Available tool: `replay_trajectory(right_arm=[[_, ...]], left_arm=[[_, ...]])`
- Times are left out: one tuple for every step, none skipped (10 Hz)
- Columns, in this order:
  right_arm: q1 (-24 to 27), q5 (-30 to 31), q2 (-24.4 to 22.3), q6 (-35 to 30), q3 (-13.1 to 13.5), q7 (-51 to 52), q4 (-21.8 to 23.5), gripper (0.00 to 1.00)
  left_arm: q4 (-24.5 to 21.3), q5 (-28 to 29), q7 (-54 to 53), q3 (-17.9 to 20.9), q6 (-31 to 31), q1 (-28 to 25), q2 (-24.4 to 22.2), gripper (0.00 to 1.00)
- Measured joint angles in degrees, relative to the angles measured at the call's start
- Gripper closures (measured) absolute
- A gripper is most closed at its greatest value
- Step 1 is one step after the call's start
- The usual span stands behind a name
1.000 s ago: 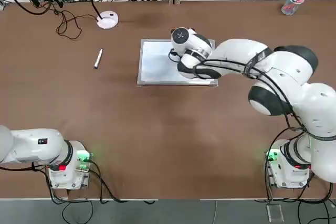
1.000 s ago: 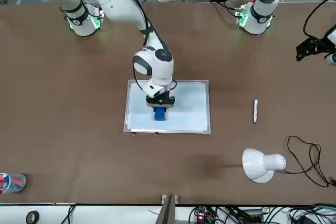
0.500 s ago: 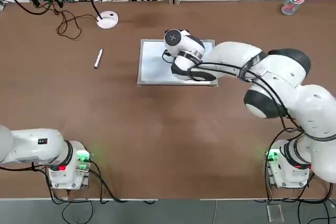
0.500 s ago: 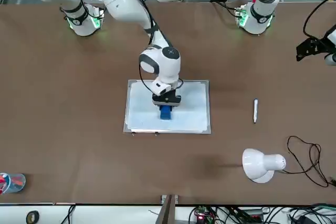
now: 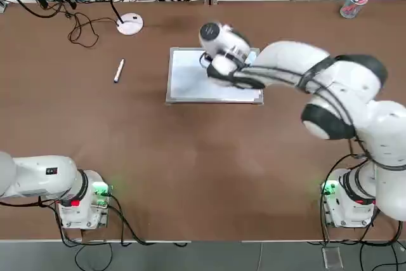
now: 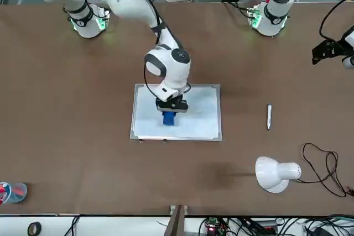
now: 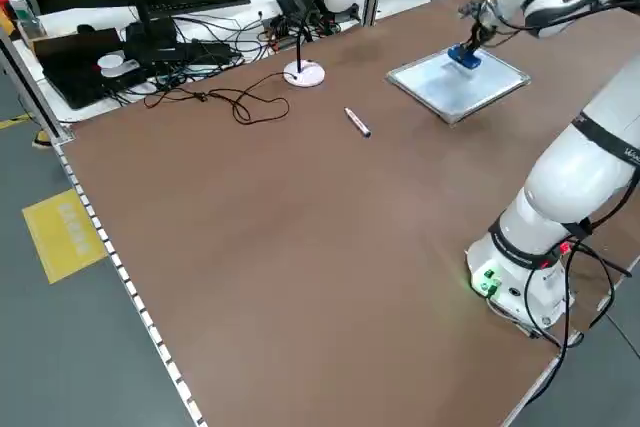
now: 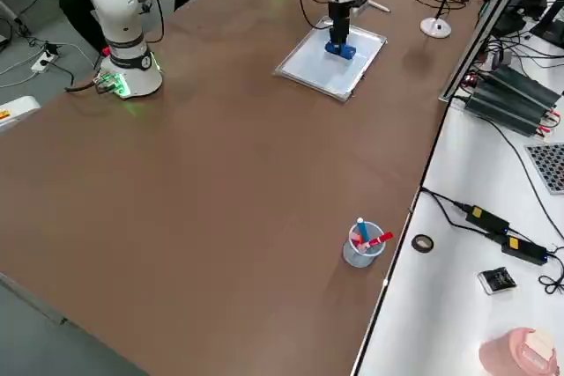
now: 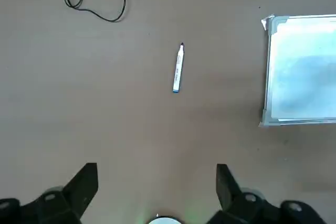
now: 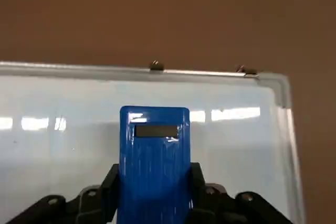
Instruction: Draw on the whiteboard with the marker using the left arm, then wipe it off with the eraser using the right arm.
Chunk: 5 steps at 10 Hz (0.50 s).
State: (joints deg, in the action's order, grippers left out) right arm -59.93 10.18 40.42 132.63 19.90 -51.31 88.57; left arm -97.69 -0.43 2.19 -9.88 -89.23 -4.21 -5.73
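The whiteboard (image 5: 184, 80) (image 6: 202, 117) (image 7: 455, 89) lies flat at the table's middle, its surface showing no clear marks. My right gripper (image 6: 170, 111) (image 10: 154, 178) is shut on the blue eraser (image 6: 169, 119) (image 7: 464, 56) (image 8: 340, 49) (image 10: 154, 156) and holds it just above the board, near the far edge. The marker (image 5: 118, 70) (image 6: 269, 116) (image 9: 178, 68) lies loose on the table, to the left of the board. My left gripper (image 9: 157, 178) is open and holds nothing. It hangs high above the table, and the left arm (image 5: 38, 176) is folded back at its base.
A white lamp base (image 5: 130, 24) with a looping black cable (image 5: 82, 30) stands beyond the marker, its lamp head (image 6: 275, 173) over the far edge. A clear cup (image 5: 351, 4) (image 8: 361, 244) with a red item stands at the far right corner. Bare brown table surrounds the board.
My right gripper slid the eraser across the board toward my left, then back toward my right. The left arm and the marker have not moved.
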Motion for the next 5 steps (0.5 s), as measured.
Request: replay_trajectory(right_arm=[[1.46, -0.06, -3.95, -2.12, 0.08, 3.89, 1.51, 0.44], [2.95, -0.13, -8.44, -3.87, 0.14, 7.91, 3.85, 0.44], [4.52, -0.18, -13.45, -5.06, 0.20, 12.11, 7.32, 0.44], [6.13, -0.16, -18.45, -5.59, 0.26, 16.11, 11.65, 0.44], [7.70, -0.06, -22.71, -5.49, 0.33, 19.66, 16.24, 0.44]], left_arm=[[0.00, 0.00, 0.00, 0.00, 0.00, 0.00, 0.01, 0.00], [0.00, 0.00, 0.00, 0.00, 0.00, 0.01, 0.01, 0.00], [0.01, 0.00, 0.00, 0.00, 0.00, 0.02, 0.01, 0.00], [0.01, 0.00, 0.00, 0.00, 0.00, 0.03, 0.01, 0.00], [0.01, 0.00, 0.00, 0.00, 0.00, 0.05, 0.01, 0.00]])
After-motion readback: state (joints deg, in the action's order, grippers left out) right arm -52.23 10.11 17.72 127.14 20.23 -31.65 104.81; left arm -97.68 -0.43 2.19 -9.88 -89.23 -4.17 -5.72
